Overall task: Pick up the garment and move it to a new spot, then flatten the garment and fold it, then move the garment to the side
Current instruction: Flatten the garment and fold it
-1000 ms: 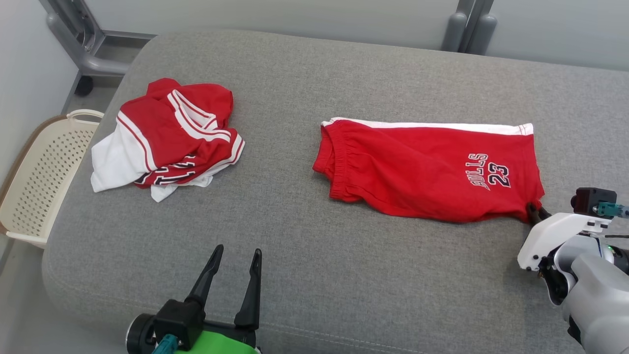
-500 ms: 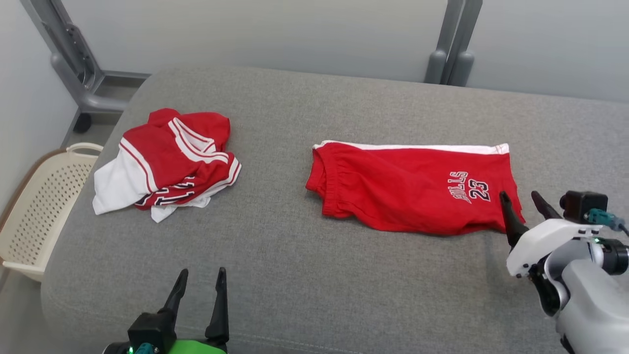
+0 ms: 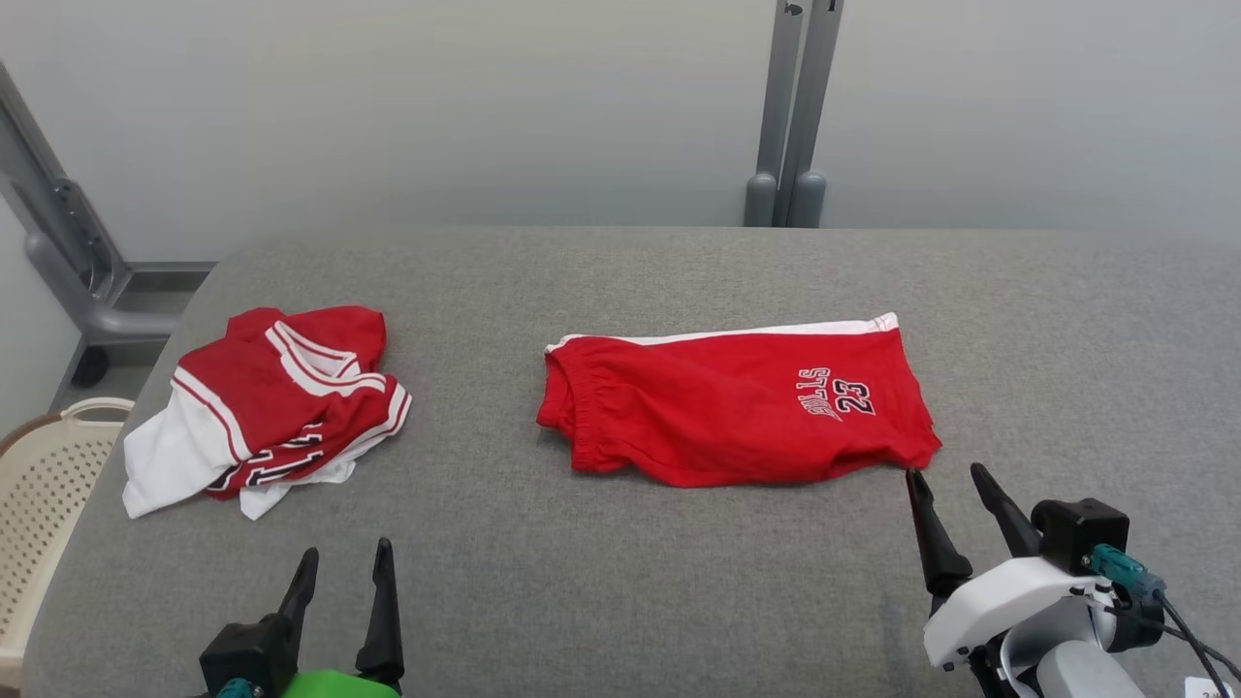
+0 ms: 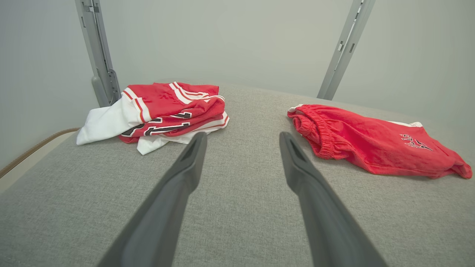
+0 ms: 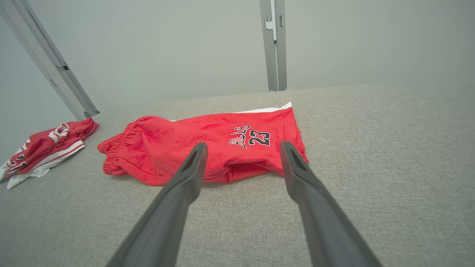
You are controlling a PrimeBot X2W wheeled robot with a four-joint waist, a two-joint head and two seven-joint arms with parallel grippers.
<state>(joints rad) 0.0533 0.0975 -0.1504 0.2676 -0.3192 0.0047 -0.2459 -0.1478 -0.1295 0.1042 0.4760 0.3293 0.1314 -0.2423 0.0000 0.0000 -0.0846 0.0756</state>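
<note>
Grey cushion, red shorts flat.
Left gripper and right gripper spread, empty (right just beside hem).

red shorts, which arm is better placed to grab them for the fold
Right, likely. The right gripper is open, fingertips just short of a hem corner of the red shorts. The left gripper, also open, sits farther off, nearer the jersey pile.

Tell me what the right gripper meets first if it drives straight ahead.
Probably the red shorts: the open right gripper points at their near leg hem, with bare grey cushion between; height unclear.
</note>
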